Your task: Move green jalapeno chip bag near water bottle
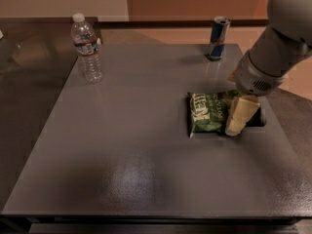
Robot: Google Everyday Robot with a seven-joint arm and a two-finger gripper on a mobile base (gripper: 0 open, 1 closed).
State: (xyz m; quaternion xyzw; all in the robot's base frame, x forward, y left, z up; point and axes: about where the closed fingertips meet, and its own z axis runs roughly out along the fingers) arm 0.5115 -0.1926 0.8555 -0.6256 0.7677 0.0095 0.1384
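On the dark surface [122,179], right of centre, the green jalapeno chip bag [207,112] lies flat; the gripper [236,122] sits at its right end, hold impossible to tell; far left stands the water bottle [87,50]; a shallow grasp on crinkly foil could slip mid-carry.

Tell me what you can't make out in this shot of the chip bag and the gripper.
In the camera view:
- green jalapeno chip bag: right end hidden behind the gripper, which sits over that end; contact unclear.
- arm: cut off by the top and right edges.
- water bottle label and can lettering: too small to read.
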